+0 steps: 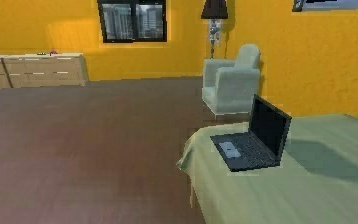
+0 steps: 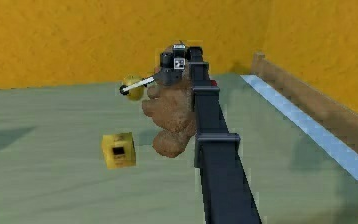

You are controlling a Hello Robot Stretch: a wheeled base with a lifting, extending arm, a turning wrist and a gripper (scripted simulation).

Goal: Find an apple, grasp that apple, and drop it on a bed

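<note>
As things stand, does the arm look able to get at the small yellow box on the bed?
Probably yes: the yellow box lies on a bare stretch of the bed, apart from the teddy bear beside the arm.

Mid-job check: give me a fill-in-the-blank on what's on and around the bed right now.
1. An open ____ lies on the green bed.
2. In the arm side view, a brown teddy ____ lies beside the arm.
3. Left of that toy sits a small ____ cube.
4. A pale ____ stands beside the floor lamp.
Missing: laptop; bear; yellow; armchair.
</note>
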